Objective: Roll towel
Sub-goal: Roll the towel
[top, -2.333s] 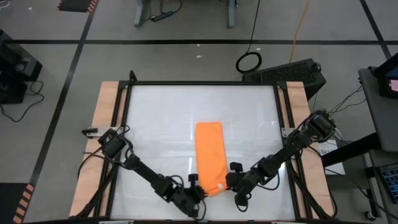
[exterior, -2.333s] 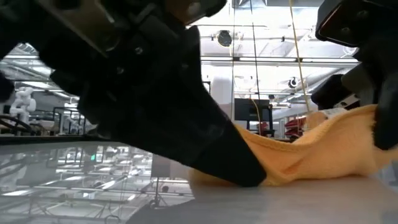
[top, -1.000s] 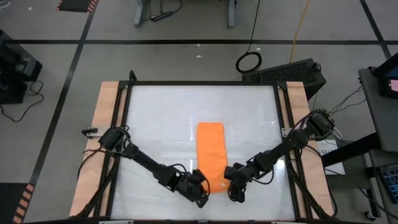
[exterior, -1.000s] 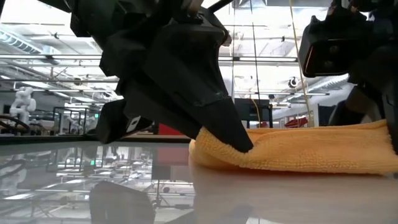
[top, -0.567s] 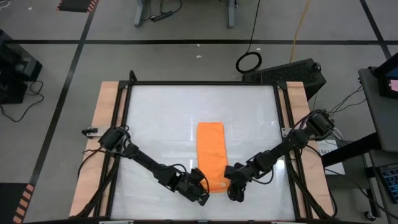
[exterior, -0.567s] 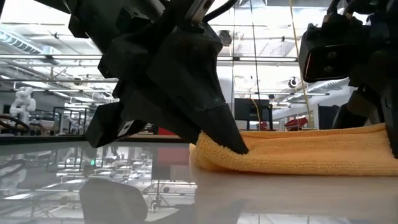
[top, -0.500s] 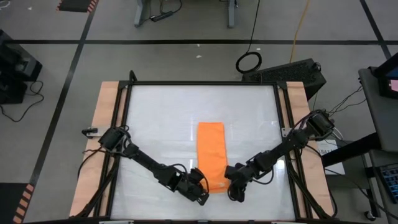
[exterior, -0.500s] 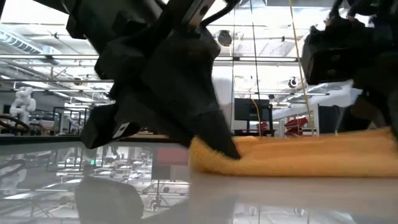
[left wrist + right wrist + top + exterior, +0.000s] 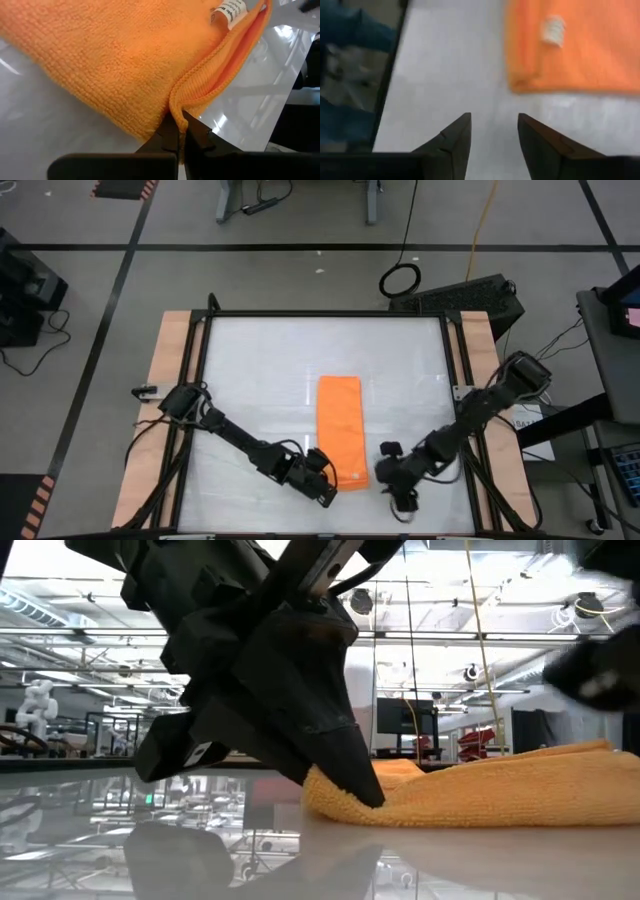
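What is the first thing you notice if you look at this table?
The bright orange towel jumps out: it lies folded into a long strip in the middle of the white table. At its near end the left gripper is shut on the towel's corner, pinching the hem. The right gripper sits just off the towel's other near corner, with its fingers open and nothing between them.
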{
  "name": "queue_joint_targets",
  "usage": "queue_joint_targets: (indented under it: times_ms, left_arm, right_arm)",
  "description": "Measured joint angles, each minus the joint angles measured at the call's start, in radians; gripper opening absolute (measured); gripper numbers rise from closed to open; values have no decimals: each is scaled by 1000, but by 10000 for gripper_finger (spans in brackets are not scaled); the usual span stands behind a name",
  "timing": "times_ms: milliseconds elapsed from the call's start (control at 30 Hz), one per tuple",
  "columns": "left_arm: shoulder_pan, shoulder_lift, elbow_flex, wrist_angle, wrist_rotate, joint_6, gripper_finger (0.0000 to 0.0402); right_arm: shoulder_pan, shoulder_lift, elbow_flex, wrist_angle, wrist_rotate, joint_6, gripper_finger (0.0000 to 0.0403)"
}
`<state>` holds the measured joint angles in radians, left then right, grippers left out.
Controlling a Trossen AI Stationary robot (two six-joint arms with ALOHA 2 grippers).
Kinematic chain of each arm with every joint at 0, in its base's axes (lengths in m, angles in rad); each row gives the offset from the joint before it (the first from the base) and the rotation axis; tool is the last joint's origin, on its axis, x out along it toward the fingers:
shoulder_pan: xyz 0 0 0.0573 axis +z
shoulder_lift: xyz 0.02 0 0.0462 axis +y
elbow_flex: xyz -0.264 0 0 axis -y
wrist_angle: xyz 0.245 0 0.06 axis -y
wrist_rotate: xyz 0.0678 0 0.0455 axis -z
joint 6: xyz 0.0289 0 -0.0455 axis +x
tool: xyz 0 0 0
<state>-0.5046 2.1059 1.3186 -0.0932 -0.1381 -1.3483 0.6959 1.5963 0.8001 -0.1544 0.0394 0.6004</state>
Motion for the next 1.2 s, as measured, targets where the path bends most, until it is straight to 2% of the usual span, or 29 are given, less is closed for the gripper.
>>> queue_joint_targets:
  times_ms: [133, 267, 500, 667, 867, 1200]
  left_arm:
    - [6, 0, 0, 2, 9, 0, 6]
    - [13, 0, 0, 5, 16, 0, 6]
    - [29, 1, 0, 6, 38, -1, 6]
    - [34, 1, 0, 6, 55, -1, 6]
    - [35, 1, 0, 6, 60, -1, 6]
    - [36, 1, 0, 6, 67, -6, 6]
  right_arm:
    - [103, -48, 1, 12, 147, -232, 153]
    - [154, -41, 1, 52, 274, -397, 153]
    - [135, 67, 1, 100, 278, -539, 153]
    - [120, 135, 1, 169, 336, -592, 153]
    - [113, 144, 2, 220, 384, -664, 153]
    - [87, 167, 2, 242, 375, -728, 153]
